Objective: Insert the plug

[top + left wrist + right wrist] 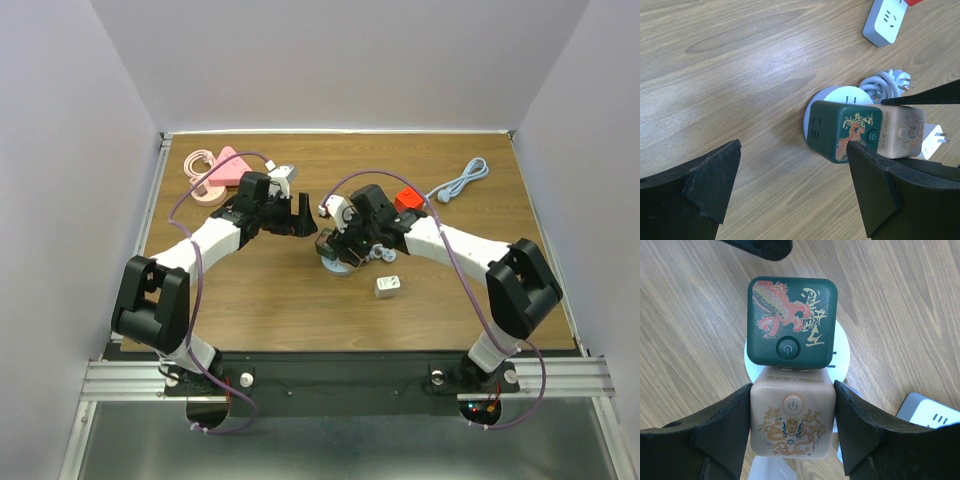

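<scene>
Wooden bench point(260, 300), white walls. Near the middle we see the right claw point(792, 410) gripping the beige cube plug point(792, 427), button face up, touching the green cube point(790, 322) at its left; together they run left-right. Our left claw point(794, 147) hangs open.

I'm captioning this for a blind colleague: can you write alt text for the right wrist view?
The right gripper clasps a beige cube adapter by its sides, set end to end against a green cube adapter with a red dragon. A round white socket base lies beneath them on the wooden table; a grey power strip shows at lower right.
</scene>
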You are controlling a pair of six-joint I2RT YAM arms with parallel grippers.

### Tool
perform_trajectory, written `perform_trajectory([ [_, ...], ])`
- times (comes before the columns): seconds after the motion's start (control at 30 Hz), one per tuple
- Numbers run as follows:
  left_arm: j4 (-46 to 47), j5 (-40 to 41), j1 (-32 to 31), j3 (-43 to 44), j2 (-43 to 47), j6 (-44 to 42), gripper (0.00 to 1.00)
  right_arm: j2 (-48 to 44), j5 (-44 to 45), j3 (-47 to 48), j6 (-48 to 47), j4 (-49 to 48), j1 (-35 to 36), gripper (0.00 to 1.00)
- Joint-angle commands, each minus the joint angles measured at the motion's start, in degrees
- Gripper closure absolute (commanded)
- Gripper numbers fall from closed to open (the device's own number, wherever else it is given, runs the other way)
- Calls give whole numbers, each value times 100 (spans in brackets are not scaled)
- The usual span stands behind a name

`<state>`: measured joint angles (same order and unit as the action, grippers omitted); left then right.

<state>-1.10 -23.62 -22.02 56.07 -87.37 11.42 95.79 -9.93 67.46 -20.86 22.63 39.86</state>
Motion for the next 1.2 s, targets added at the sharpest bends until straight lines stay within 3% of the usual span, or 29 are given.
perform_trajectory([
  [0.0, 119, -134, 5, 18, 18, -61, 1, -78, 360, -391, 188, 93, 13, 100],
  [0.6, 119, -126, 5, 9, 63, -61, 1, -807, 519, -1648, 680, -1436, 13, 100],
  [1.17, 461, -468, 5, -35, 273, 141, 2, -297, 264, -1674, 706, -1964, 5, 100],
])
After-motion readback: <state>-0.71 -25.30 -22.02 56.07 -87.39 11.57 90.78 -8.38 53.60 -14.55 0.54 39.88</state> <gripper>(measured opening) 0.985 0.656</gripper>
